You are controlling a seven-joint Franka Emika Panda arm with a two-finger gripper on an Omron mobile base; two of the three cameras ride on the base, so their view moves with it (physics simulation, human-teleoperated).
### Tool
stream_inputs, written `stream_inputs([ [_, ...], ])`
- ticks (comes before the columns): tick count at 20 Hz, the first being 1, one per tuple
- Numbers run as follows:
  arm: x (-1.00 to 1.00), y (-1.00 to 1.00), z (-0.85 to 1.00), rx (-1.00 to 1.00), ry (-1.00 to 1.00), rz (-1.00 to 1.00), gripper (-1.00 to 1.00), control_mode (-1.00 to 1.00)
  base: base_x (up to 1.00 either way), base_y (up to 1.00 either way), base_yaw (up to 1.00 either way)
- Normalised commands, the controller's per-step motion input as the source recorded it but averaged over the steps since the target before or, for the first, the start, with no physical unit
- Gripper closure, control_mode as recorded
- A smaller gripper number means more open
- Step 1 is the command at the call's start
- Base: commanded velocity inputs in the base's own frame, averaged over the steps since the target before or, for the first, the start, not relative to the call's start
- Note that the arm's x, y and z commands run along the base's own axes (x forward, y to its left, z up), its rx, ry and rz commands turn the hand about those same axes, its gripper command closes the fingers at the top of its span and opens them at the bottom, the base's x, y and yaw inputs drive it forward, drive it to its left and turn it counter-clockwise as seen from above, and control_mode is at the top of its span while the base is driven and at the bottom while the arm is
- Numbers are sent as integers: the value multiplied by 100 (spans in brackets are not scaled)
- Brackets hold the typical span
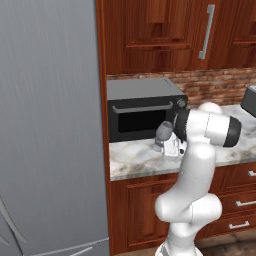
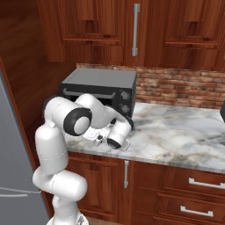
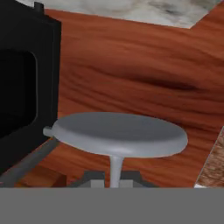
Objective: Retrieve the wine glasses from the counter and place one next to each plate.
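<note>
Grey-clear, the wine glass [image 1: 163, 131] was clamped at its stem in the tool [image 3: 114, 176] just above the surface [image 1: 135, 157] before the microwave [image 1: 142, 107], so a slow, level carry seemed wisest.

Glossy white, rounded arm [image 1: 192, 190] with black joint bands and seemingly pale-grey hand [image 1: 171, 145].

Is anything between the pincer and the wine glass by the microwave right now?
Nothing visible does. In the hand view the clear greyish stemmed wine glass sits right at the pincer, its thin stem rising between the two dark fingertips. The black microwave stands just behind it on the marbled counter.
</note>
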Motion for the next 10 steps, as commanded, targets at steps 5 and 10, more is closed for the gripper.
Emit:
stream_inputs([
  [5,-68,-2,100,1,-9,-5,100,-100,0,0,0],
  [10,-64,-18,100,0,13,-12,100,-100,0,0,0],
])
